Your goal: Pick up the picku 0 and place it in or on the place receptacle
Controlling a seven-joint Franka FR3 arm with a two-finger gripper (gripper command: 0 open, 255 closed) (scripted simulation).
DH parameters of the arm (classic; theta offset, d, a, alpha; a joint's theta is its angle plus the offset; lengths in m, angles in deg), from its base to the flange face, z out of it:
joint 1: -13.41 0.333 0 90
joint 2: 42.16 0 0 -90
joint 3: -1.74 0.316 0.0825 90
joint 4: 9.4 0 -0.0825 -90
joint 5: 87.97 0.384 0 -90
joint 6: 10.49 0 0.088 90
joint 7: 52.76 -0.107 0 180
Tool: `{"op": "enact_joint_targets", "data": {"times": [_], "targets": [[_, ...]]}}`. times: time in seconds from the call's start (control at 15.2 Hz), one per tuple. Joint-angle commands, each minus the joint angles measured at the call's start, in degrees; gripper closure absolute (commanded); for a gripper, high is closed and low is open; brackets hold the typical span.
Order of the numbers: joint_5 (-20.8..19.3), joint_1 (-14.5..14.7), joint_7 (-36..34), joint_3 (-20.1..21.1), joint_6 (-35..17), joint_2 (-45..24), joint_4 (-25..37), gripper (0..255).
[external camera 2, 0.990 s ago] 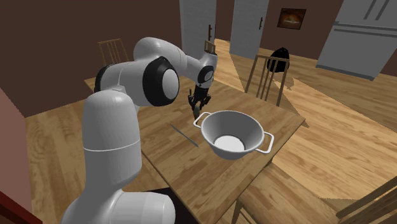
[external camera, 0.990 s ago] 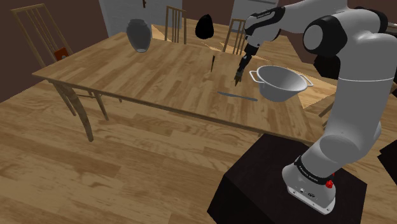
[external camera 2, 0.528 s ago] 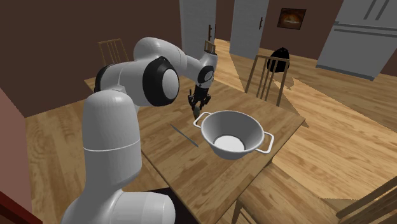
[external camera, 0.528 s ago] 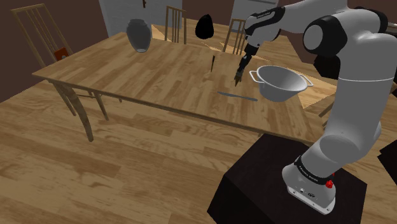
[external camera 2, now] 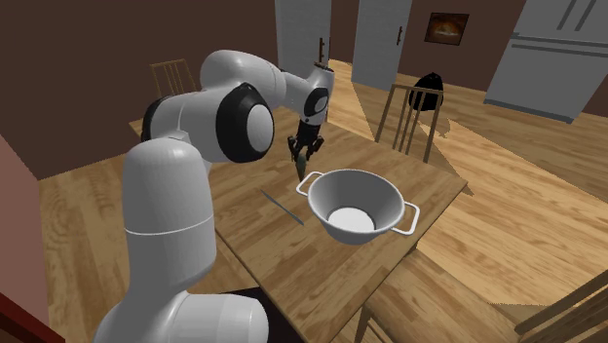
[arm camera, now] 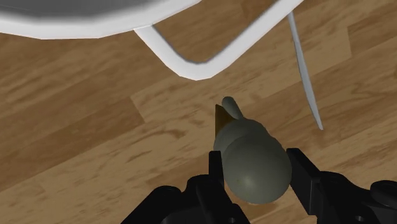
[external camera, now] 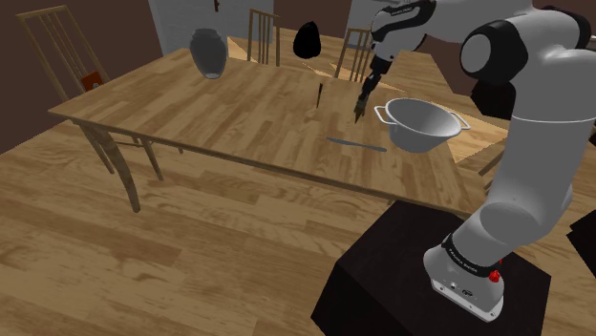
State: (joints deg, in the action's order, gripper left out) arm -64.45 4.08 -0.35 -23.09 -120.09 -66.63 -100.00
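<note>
My black gripper (external camera: pixel 360 106) hangs over the wooden table (external camera: pixel 210 115), just beside the rim of a pale two-handled bowl (external camera: pixel 418 129). It is shut on a small olive-green, pear-shaped object (arm camera: pixel 251 159), which is clasped between both fingers (arm camera: pixel 217 168) and points down at the tabletop. In the second exterior view the gripper (external camera 2: pixel 301 159) holds the green object (external camera 2: pixel 301 170) a little above the wood, close to the near handle of the bowl (external camera 2: pixel 375 190). That white handle (arm camera: pixel 191 63) lies just ahead of the object's tip.
A thin grey utensil (external camera: pixel 358 144) lies flat on the table near the bowl. A grey vase (external camera: pixel 208 51) stands at the far end and a small dark upright piece (external camera: pixel 319 93) stands mid-table. Chairs ring the table, with a black bag (external camera 2: pixel 425 95) on the floor behind them.
The arm has lifted, and the gripper has risen slightly with the green object still clasped. The bowl and utensil have not moved.
</note>
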Motion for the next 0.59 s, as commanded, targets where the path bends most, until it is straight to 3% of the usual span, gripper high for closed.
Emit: {"op": "enact_joint_targets", "data": {"times": [0.0, 0.53], "targets": [[-0.3, 0.1, -0.5, -0.1, 1.2, 0.5, 0.8, 255], [-1.3, -0.2, -2.0, -0.5, 6.5, 1.7, 5.2, 255]]}}
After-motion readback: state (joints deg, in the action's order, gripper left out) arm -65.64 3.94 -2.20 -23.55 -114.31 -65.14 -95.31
